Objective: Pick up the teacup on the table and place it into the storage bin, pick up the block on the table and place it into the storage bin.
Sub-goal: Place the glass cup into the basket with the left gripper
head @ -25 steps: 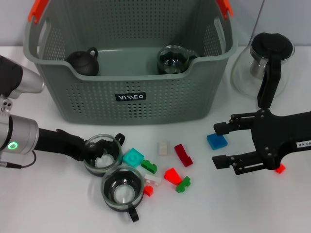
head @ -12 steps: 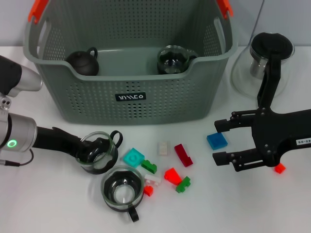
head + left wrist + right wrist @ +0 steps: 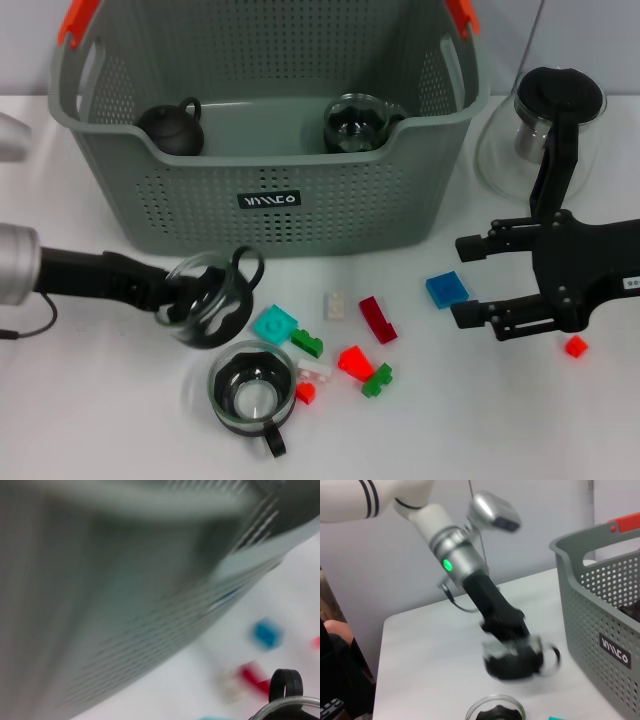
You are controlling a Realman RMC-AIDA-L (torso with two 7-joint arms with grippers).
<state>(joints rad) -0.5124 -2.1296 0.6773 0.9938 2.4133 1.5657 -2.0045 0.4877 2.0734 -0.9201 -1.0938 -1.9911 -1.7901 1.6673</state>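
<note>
My left gripper (image 3: 182, 298) is shut on a glass teacup (image 3: 212, 300), which hangs tilted just above the table in front of the storage bin (image 3: 270, 200). The right wrist view shows that teacup (image 3: 516, 659) held at the end of the left arm. Another glass teacup (image 3: 250, 390) stands on the table below it. A blue block (image 3: 446, 289) lies on the table just left of my right gripper (image 3: 463, 281), whose fingers are open. Several small blocks lie between the two arms, among them a cyan one (image 3: 274, 324) and a red one (image 3: 377, 318).
Inside the bin sit a black teapot (image 3: 172, 128) and a glass cup (image 3: 355, 122). A glass pot with a black lid (image 3: 550, 125) stands at the back right. A small red block (image 3: 575, 346) lies below the right gripper.
The left gripper has lifted the teacup off the table and tilted it. The right gripper has drifted right, away from the blue block.
</note>
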